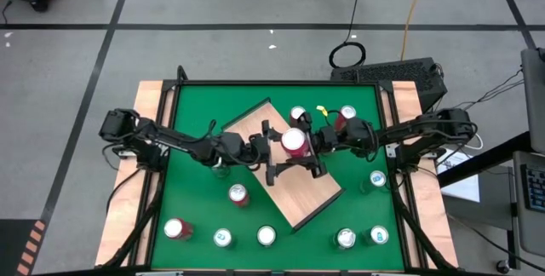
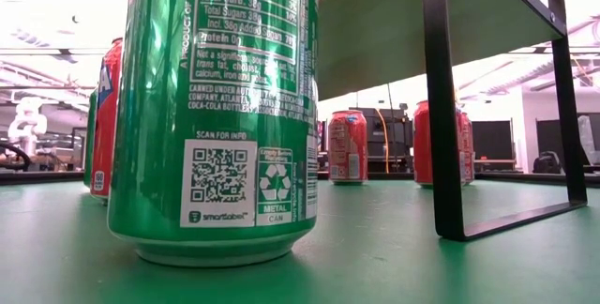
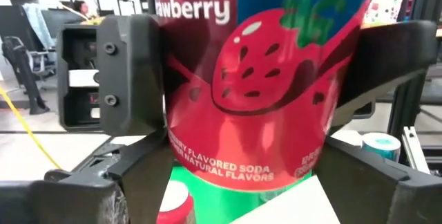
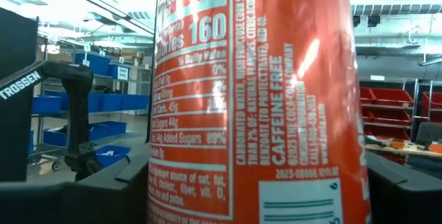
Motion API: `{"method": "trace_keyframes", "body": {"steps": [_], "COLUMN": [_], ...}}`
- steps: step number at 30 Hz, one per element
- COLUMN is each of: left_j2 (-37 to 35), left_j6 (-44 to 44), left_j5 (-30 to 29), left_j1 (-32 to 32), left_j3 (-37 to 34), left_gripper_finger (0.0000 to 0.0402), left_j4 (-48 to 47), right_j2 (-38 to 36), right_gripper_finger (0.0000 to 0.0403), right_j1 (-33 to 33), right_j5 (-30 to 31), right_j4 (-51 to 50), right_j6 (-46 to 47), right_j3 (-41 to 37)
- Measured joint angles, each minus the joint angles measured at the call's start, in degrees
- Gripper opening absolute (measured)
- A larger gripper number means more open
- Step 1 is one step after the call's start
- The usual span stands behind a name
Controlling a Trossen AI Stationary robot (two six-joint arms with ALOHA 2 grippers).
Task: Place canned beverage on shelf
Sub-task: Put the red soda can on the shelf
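Observation:
A red strawberry soda can (image 1: 294, 141) stands upright over the light wood shelf (image 1: 302, 204) in the middle of the green table. Whether its base rests on the board is hidden. My left gripper (image 1: 298, 153) reaches it from the table's left and is closing on it. My right gripper (image 1: 313, 137) reaches it from the table's right and is shut on it. The left wrist view shows the can (image 3: 262, 92) filling the picture between my own fingers (image 3: 103, 182). In the right wrist view the can's label side (image 4: 255, 99) does the same. My left gripper has the can's lower side walls (image 3: 181, 156) between its two fingers, one on each side. The fingers come level from the table's left. The can is upright. My right gripper pinches the can's opposite side walls (image 4: 163, 177) between its two fingers (image 4: 103, 186). It comes from the table's right, slanting slightly up.
Several more cans stand on the table: a red one (image 1: 238, 194), a row along the near edge (image 1: 266, 236), one at the right (image 1: 377, 179) and two at the far side (image 1: 297, 114). A green can (image 2: 220, 107) stands close to the low camera, beside the shelf's black leg (image 2: 441, 107).

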Motion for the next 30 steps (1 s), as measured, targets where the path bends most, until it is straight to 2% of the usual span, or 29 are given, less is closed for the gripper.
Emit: {"method": "trace_keyframes", "body": {"steps": [10, 20, 27, 30], "left_j2": [0.04, 0.04, 0.04, 0.04], "left_j6": [-0.01, -0.29, -1.76, -2.92], "left_j5": [0.03, -0.17, -0.24, -0.31], "left_j1": [-0.33, -0.40, -0.47, -0.52], "left_j3": [0.04, 0.07, 0.15, 0.17], "left_gripper_finger": [0.0327, 0.0255, 0.0250, 0.0250], "left_j4": [-1.39, -4.59, -7.67, -7.54], "right_j2": [0.08, 0.09, -1.28, -1.84], "right_gripper_finger": [0.0290, 0.0290, 0.0302, 0.0295], "right_j1": [0.00, 0.00, 0.00, 0.00], "right_j5": [0.03, -0.22, -0.07, 0.02], "right_j4": [-2.11, -4.50, -9.82, -10.67], "right_j6": [0.76, 1.13, 0.34, 0.45], "right_j3": [0.04, 0.04, 0.04, 0.04]}}
